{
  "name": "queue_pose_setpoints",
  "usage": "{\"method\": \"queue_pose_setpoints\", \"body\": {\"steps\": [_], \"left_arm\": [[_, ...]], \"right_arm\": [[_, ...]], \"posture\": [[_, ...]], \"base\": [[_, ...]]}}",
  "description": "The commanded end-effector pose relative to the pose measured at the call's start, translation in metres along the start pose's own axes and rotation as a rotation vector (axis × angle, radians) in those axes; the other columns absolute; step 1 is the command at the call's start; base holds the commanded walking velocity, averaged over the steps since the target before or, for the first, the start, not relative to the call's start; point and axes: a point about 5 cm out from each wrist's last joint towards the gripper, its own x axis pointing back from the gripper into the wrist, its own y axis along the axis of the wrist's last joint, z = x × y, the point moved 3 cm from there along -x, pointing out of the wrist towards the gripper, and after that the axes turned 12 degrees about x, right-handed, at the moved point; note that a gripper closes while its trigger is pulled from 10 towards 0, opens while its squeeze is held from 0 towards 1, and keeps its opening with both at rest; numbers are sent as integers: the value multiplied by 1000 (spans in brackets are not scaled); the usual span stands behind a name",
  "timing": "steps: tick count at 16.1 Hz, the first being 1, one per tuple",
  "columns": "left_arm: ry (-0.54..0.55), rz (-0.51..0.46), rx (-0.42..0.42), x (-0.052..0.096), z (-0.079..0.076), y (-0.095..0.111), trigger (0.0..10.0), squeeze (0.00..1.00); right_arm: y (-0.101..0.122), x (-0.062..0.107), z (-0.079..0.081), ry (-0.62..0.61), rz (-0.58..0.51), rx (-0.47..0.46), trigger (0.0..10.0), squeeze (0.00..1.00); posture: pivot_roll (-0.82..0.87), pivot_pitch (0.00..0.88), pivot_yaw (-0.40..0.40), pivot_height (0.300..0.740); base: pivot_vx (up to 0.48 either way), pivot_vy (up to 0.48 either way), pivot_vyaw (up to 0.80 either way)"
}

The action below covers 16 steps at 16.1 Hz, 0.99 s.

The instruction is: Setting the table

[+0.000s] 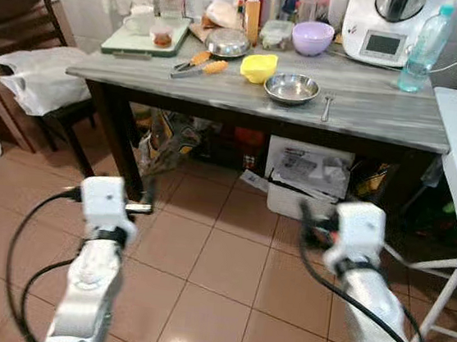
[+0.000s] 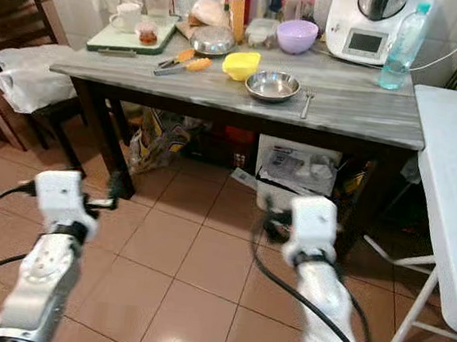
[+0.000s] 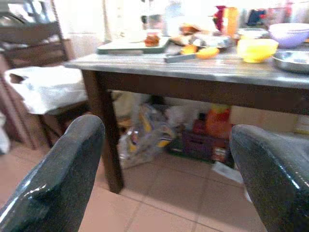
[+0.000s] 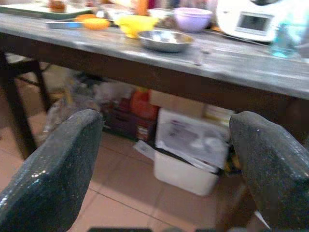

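Both my grippers hang low before the grey marbled dark-legged table [image 1: 383,114], fingers spread wide and empty: left gripper [image 3: 166,174], right gripper [image 4: 166,169]. On the table a round steel bowl [image 1: 292,87] sits near the front edge, a yellow plastic bowl [image 1: 258,67] just beside it, a small metal fork [image 1: 326,108] on its other side.

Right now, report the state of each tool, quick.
Left tool: open, holding nothing, low in front of the table.
Right tool: open, holding nothing, also short of the table.
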Motion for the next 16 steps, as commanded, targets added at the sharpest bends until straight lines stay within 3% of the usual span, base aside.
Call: {"method": "queue_pose_setpoints", "body": {"steps": [1, 5, 11, 14, 16], "left_arm": [[19, -2, -24, 1, 9, 0, 10000, 0], [31, 13, -45, 8, 19, -2, 10000, 0], [-43, 40, -1, 8, -4, -8, 10000, 0], [-38, 36, 9, 8, -5, -7, 10000, 0], [-36, 36, 16, 8, -6, -7, 10000, 0]], "right_arm": [[7, 4, -8, -39, -29, -1, 10000, 0], [2, 15, -13, -65, -4, 10, 10000, 0], [7, 9, -12, -60, -11, 12, 10000, 0], [8, 7, -13, -57, -7, 10, 10000, 0], [9, 4, -11, -52, -13, 15, 10000, 0]], "posture": [[-273, 16, 127, 740], [-285, 28, 133, 740], [-279, 45, 135, 740], [-277, 49, 131, 740], [-275, 50, 130, 740]], "base": [[0, 0, 0], [0, 0, 0], [0, 0, -133], [0, 0, -800], [0, 0, 0]]}}
